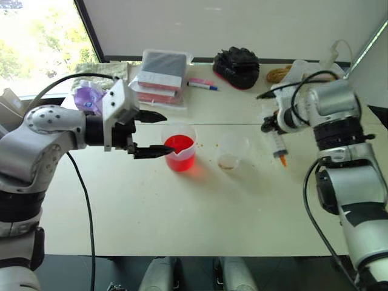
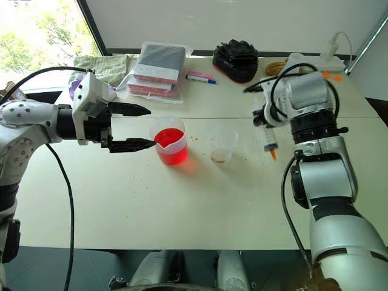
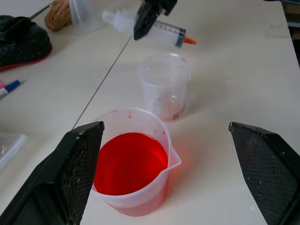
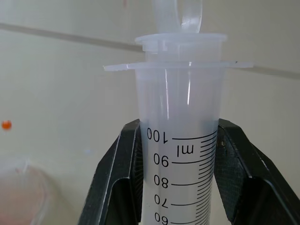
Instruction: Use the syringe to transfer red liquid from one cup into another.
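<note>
On the table, nearest me: the spouted cup [image 1: 180,151] stands upright, holding red liquid [image 1: 179,147].
My left gripper [image 1: 149,134]: jaws spread wide, level beside that cup's rim, gripping nothing.
Beside it: the plain cup [image 1: 230,151] stands apart, nearly empty.
My right gripper [image 3: 149,18]: clamped on the syringe [image 1: 279,144], which hangs above the table, orange tip down.
Farther back: a marker pen [image 1: 202,85] and a black shoe [image 1: 237,65].
</note>
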